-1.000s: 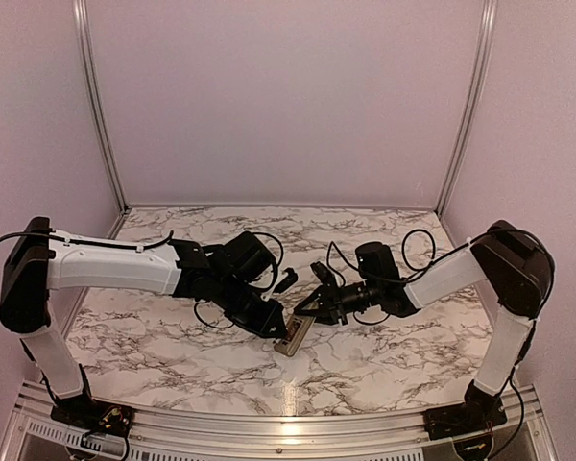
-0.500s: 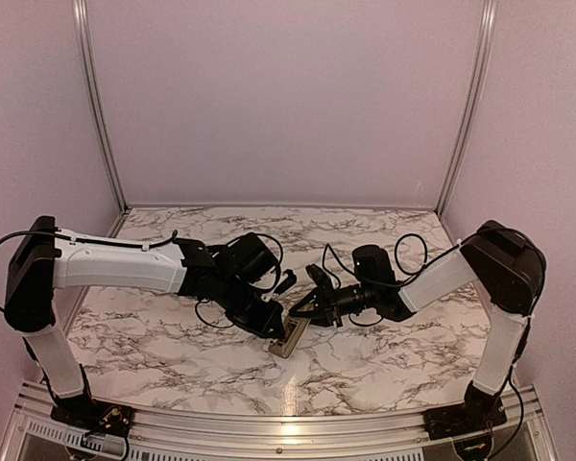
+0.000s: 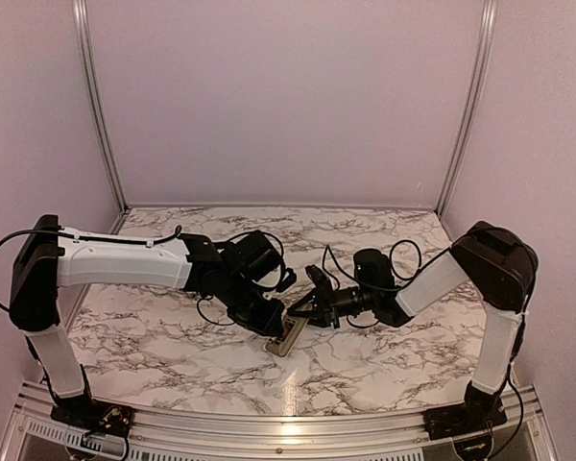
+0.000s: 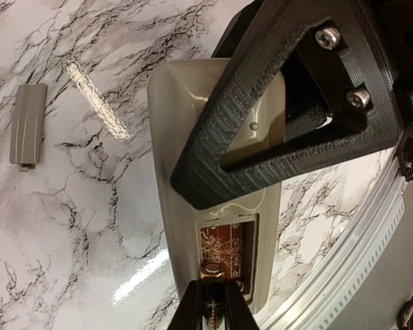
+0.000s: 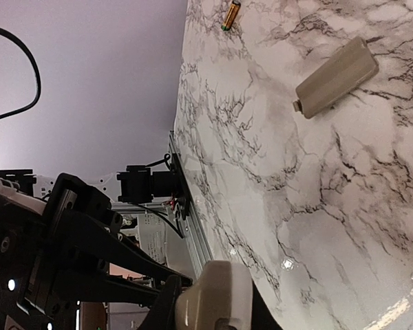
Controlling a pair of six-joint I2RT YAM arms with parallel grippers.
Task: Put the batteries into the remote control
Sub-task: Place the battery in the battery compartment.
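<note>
The remote control [image 4: 168,185] is held back up above the marble, its battery bay [image 4: 235,247] open and showing a brown board. My left gripper [image 4: 217,295] is shut on a gold-tipped battery [image 4: 214,273], whose tip is at the near end of the bay. My right gripper [image 5: 217,313] is shut on the remote's far end [image 5: 217,292]; its black fingers [image 4: 261,158] lie across the remote's back. In the top view the left gripper [image 3: 272,324] and right gripper [image 3: 300,310] meet over the remote [image 3: 287,341]. A second battery [image 5: 229,14] lies loose on the table.
The flat beige cover piece [image 4: 26,124] lies on the marble to one side of the remote, and also shows in the right wrist view [image 5: 336,76]. The table's metal front rail [image 3: 288,427] runs in front of the remote. Cables loop off both wrists.
My right arm has moved only slightly left with the remote. My left gripper has shifted slightly right with the battery. The remote stays in nearly the same place.
</note>
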